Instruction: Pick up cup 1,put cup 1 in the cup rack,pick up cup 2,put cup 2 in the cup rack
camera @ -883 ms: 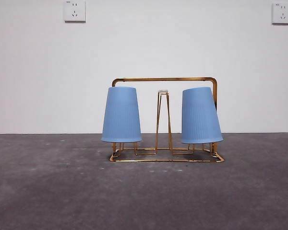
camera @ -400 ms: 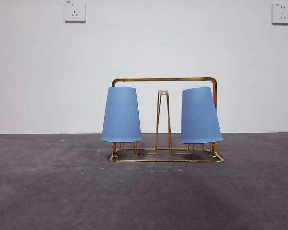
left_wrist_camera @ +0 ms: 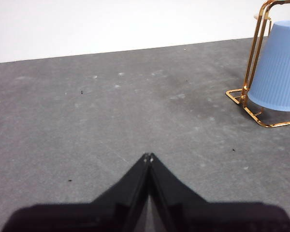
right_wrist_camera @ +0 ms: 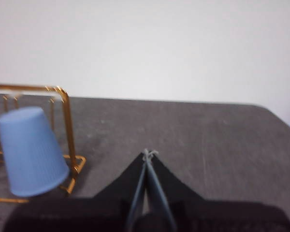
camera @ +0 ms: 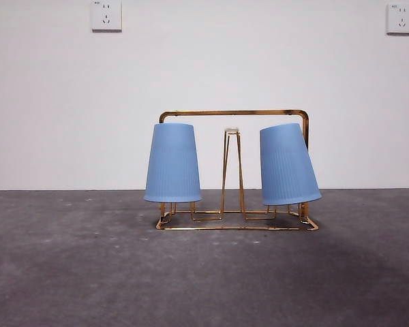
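The gold wire cup rack (camera: pixel 233 113) stands on the grey table in the front view. Two blue ribbed cups hang upside down on its prongs: one upright on the left (camera: pixel 172 163), one tilted on the right (camera: pixel 288 165). My left gripper (left_wrist_camera: pixel 148 157) is shut and empty, low over the table, apart from the rack (left_wrist_camera: pixel 253 53) and the cup (left_wrist_camera: pixel 277 67) beside it. My right gripper (right_wrist_camera: pixel 149 153) is shut and empty, away from the rack (right_wrist_camera: pixel 66 121) and the tilted cup (right_wrist_camera: pixel 31 150). Neither arm shows in the front view.
A white wall with two power sockets (camera: pixel 106 15) (camera: pixel 401 18) stands behind the table. The rough grey tabletop (camera: pixel 88 272) spreads in front of and to both sides of the rack. The table's edge (right_wrist_camera: pixel 275 118) shows in the right wrist view.
The right cup has tipped further, its open end swinging to the right. The left cup and the rack have not moved.
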Robot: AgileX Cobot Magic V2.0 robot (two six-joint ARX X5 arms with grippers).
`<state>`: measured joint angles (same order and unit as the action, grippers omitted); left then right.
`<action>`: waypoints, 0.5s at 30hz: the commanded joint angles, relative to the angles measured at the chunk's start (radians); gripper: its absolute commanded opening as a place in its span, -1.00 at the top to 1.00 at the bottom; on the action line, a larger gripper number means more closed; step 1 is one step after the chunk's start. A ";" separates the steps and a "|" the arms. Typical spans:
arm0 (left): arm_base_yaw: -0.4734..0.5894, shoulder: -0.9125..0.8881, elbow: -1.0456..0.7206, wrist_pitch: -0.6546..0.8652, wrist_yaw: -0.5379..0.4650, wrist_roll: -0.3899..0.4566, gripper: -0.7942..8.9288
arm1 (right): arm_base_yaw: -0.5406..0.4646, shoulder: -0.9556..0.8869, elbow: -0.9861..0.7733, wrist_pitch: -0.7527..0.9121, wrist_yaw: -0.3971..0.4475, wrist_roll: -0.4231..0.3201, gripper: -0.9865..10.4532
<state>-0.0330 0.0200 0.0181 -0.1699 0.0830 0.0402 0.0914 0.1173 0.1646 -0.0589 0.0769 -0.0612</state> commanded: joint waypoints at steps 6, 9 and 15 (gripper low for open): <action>0.003 0.000 -0.010 0.007 0.002 -0.006 0.84 | -0.001 -0.109 -0.127 0.018 0.035 0.065 0.82; 0.003 0.001 -0.010 0.007 0.002 -0.006 0.84 | -0.001 -0.109 -0.150 -0.024 0.035 0.092 0.82; 0.003 0.003 -0.010 0.007 0.002 -0.006 0.84 | -0.001 -0.109 -0.149 -0.123 0.026 0.101 0.82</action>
<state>-0.0330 0.0235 0.0181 -0.1699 0.0849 0.0402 0.0914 0.0109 0.0246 -0.1864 0.1032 0.0216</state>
